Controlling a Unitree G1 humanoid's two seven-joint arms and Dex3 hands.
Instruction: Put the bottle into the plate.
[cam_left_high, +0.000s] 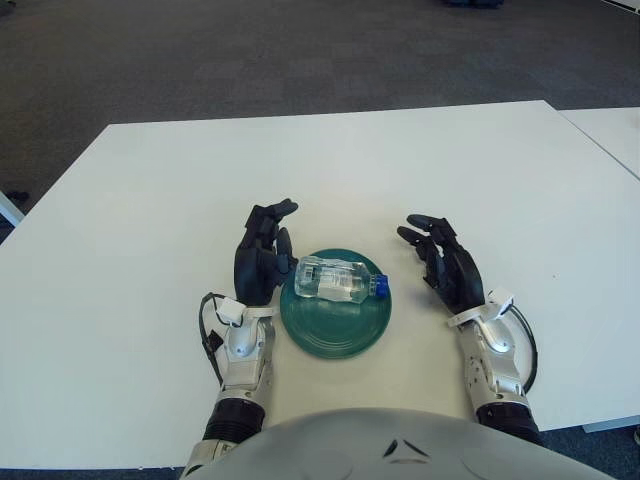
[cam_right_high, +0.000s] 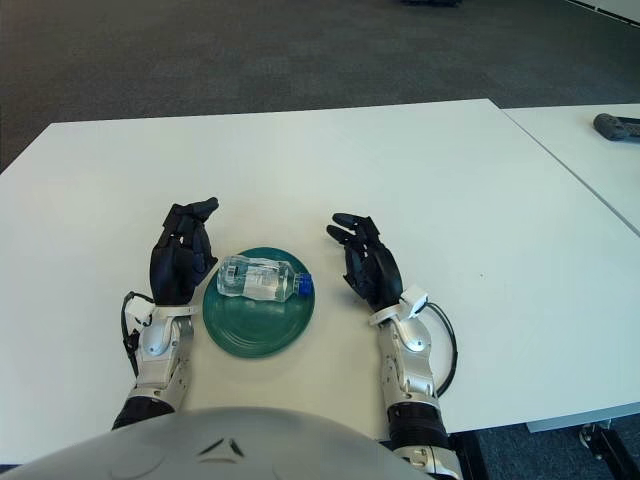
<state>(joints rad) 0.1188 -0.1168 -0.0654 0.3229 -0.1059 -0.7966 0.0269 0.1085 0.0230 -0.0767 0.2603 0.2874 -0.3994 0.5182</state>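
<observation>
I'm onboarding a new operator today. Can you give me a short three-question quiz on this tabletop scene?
1. True or false: the bottle stands upright on the plate.
2. Which way does the bottle's blue cap point: A) the robot's left, B) the robot's right, C) straight up?
3. What does either robot hand hold?

Key
1. False: it lies on its side on the plate.
2. B.
3. Nothing: the left robot hand and the right robot hand flank the plate, fingers open.
</observation>
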